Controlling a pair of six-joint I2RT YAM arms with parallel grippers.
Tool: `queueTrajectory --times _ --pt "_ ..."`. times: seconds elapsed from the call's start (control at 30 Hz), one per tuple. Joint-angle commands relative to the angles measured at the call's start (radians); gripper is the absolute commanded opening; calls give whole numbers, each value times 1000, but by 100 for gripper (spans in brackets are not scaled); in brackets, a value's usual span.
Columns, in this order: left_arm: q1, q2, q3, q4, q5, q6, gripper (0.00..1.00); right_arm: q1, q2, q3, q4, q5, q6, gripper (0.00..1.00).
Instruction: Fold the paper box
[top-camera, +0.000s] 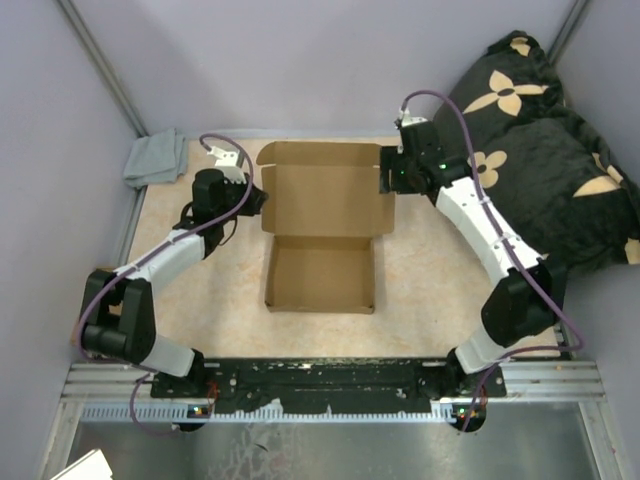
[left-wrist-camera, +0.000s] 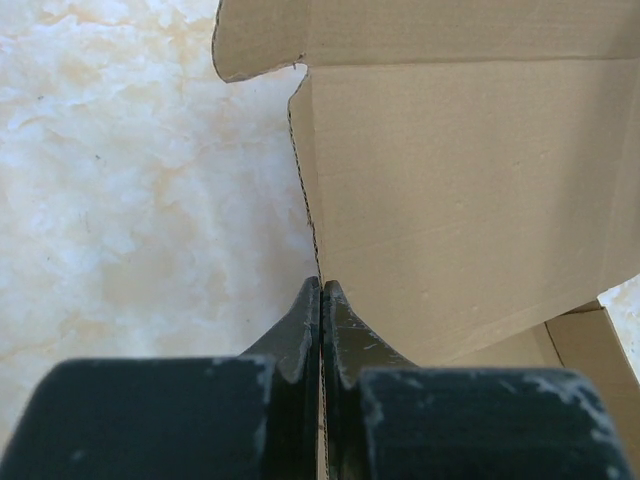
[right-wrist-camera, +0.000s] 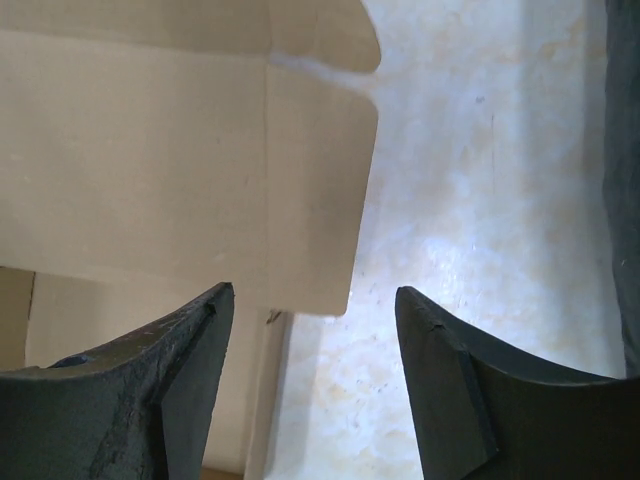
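The left arm reached from the lower left of the top view toward the middle, bent at the elbow. Its left hand (top-camera: 257, 200) lay at the left edge of the paper box (top-camera: 325, 195). In the left wrist view the fingers of this hand (left-wrist-camera: 321, 285) were pressed together, and the thin left edge of the box (left-wrist-camera: 470, 190) ran down between them, so the hand was clamped on the cardboard.

The right arm came from the lower right and stretched up to the right edge of the box. Its right hand (top-camera: 386, 172) had the fingers wide apart. In the right wrist view the rounded side flap of the box (right-wrist-camera: 150, 150) lay in the gap between them (right-wrist-camera: 315, 295), and I could not see either finger touching it.

The box lay in the middle of the pale marbled worktop (top-camera: 425, 290). Its near part was a shallow tray with raised walls. Its far part was a wide plain brown panel with rounded flaps at the upper corners.
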Motion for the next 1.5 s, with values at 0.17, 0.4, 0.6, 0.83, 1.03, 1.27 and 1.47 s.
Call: queueTrajectory --times 0.17,0.4,0.6,0.83,1.03,1.27,1.47 --pt "-5 -123 -105 204 -19 3 0 -113 150 130 -2 -305 -160 66" --pt "-5 -133 -117 220 -37 22 0 -114 280 285 -81 -270 -212 64" --pt "-5 -137 -122 228 -43 33 0 -115 317 313 -65 -255 -230 64" --pt "-4 -136 -119 227 -60 51 0 -113 343 371 -75 -439 -222 43" --pt "-4 -134 -119 228 -62 54 0 -112 333 388 -72 -521 -183 36" --pt "-4 -151 -135 249 -41 57 0 -95 413 492 -139 -539 -176 36" --pt "-4 -174 -149 251 -43 72 0 -93 523 675 -244 -507 -167 36"
